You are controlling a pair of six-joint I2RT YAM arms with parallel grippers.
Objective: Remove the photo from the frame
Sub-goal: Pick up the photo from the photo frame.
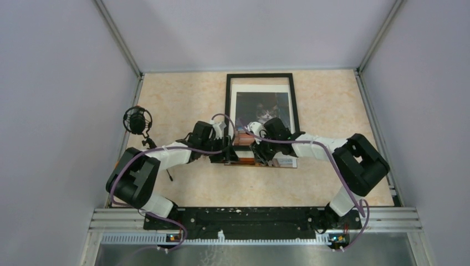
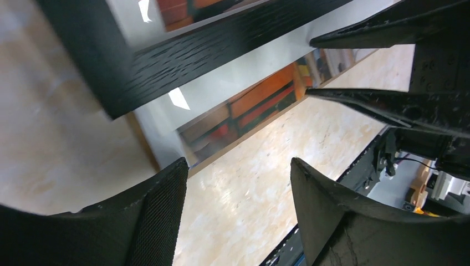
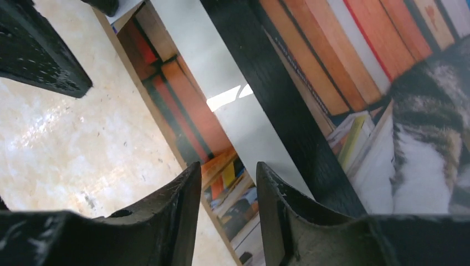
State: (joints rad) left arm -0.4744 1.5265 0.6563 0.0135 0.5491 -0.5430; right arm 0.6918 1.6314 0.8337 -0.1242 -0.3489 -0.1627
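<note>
On the left, the left gripper (image 2: 238, 166) is held wide open, with nothing between its fingers (image 2: 161, 205). Bare worktop (image 2: 260, 183) is seen through the gap, with the strip of photo and the black frame bar just beyond. It is placed at the near left corner of the frame (image 1: 228, 105), just off the edge of the paper rather than over it.

In the middle, the frame is laid flat on the worktop with its long axis running away from the arm bases. The photo (image 1: 266, 113) is seen inside it, cat uppermost. At the near short end a strip of the photo, made up of white margin and book spines, projects from under the black bar (image 2: 194, 55) toward the bases. From both pairs of fingers the strip therefore lies just ahead and below, and it is judged that it would have to be drawn along the long axis, toward the robot.

On the right, the right gripper (image 3: 227, 169) is partly open, its fingers (image 3: 288, 221) set closer together than the left pair. Nothing is seen clamped between them. The outer edge of the projecting strip shows through the gap, so this arm is judged the nearer to a hold. Whether its fingers touch the paper cannot be told.
</note>
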